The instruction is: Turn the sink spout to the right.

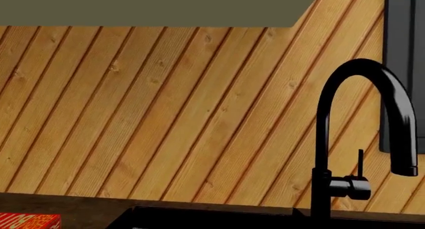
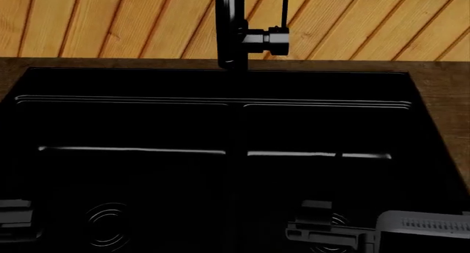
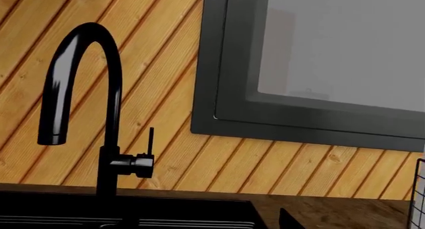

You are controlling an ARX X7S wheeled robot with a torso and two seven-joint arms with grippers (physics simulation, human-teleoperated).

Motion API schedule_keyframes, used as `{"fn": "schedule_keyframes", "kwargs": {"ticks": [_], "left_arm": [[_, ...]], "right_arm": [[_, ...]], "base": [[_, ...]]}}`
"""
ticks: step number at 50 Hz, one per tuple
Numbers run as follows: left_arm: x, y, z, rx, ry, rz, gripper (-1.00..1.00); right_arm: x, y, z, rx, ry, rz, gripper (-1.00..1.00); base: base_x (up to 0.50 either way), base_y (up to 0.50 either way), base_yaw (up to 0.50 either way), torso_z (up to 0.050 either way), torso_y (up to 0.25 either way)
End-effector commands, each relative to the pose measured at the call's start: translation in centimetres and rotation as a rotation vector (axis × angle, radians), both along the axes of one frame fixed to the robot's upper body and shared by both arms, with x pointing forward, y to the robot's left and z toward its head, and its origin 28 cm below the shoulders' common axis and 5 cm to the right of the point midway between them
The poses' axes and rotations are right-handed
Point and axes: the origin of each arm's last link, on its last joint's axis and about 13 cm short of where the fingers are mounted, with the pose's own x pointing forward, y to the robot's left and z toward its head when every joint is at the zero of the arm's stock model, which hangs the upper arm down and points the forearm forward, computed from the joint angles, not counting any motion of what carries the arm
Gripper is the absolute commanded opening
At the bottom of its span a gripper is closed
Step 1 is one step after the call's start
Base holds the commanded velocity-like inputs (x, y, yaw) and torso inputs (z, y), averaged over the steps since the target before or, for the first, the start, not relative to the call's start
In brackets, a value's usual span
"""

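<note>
Centrally, one sink spout (image 2: 230, 27) stands behind two basins (image 2: 132, 170); one lever (image 2: 284, 11).

No legible text, labels or numbers.

The tall, slim, glossy black metal sink spout (image 1: 323, 139) (image 2: 229, 27) (image 3: 109, 114) stands upright at the sink's back rim, at twelve o'clock in the head view. Its pipe rises straight, arches in a high gooseneck, and ends in a downward-facing nozzle hanging in the air.
</note>
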Motion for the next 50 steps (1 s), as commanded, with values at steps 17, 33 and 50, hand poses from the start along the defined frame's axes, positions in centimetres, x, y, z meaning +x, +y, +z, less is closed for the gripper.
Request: {"fn": "schedule_keyframes", "kwargs": {"ticks": [17, 33, 50], "left_arm": [[-0.5, -0.7, 0.0, 0.045, -0.015, -0.098, 1.0], [-0.3, -0.4, -0.2, 0.026, 0.001, -0.062, 1.0], [-0.2, -0.7, -0.4, 0.029, 0.012, -0.058, 1.0]], "right_arm": [[0.3, 0.2, 0.7, -0.025, 0.019, 0.012, 1.0], [2.4, 1.4, 3.6, -0.065, 0.03, 0.05, 1.0], [3.9, 3.2, 6.3, 0.004, 0.012, 0.237, 1.0]], "base": [[0.0, 0.0, 0.0, 0.0, 0.0], [0.0, 0.0, 0.0, 0.0, 0.0], [0.0, 0.0, 0.0, 0.0, 0.0]]}}
